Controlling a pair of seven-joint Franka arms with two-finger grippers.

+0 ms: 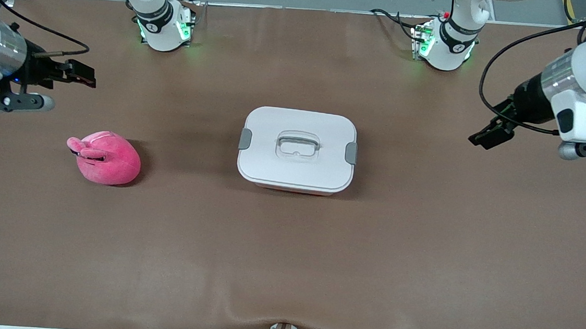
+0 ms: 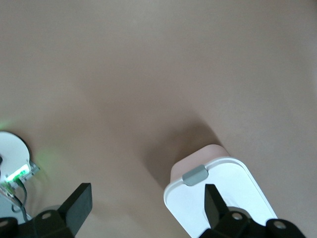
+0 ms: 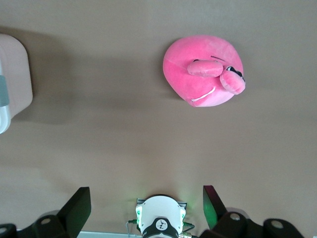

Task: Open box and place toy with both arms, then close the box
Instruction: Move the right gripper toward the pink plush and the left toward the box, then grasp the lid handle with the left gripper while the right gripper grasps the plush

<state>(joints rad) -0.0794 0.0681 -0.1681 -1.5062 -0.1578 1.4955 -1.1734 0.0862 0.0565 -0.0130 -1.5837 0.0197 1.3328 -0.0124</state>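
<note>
The left gripper (image 2: 146, 208) has its two dark fingers (image 2: 79, 201) spread wide with nothing between them. It hangs in the air over bare table at the left arm's end. In the left wrist view the gap between the fingers frames brown tabletop and one end of the box (image 2: 218, 191). From the front view the same gripper (image 1: 491, 133) shows only as a dark shape pointing down toward the box, and its opening is hard to judge there.

The right gripper (image 3: 146, 206) is likewise fully parted and holds nothing. Its fingers (image 3: 77, 203) stand on either side of the right arm's base (image 3: 159, 218) with its green light. It is up over the right arm's end of the table (image 1: 285, 268), seen side-on in the front view (image 1: 72, 74).

The box (image 1: 297, 151) sits shut near the middle of the table, white lid on and a grey clip (image 1: 245, 139) at each short end. The front view alone shows the clear recessed handle (image 1: 297, 146) in the lid's centre. The wrist views show more of the pale pink base under the lid, seen as a corner in the right wrist view (image 3: 15, 79).

The toy (image 1: 105, 157), a hot-pink plush, lies on the table toward the right arm's end, well apart from the box and slightly nearer the front camera. The right wrist view (image 3: 204, 70) shows its two stubby protrusions and a dark eye more plainly.
</note>
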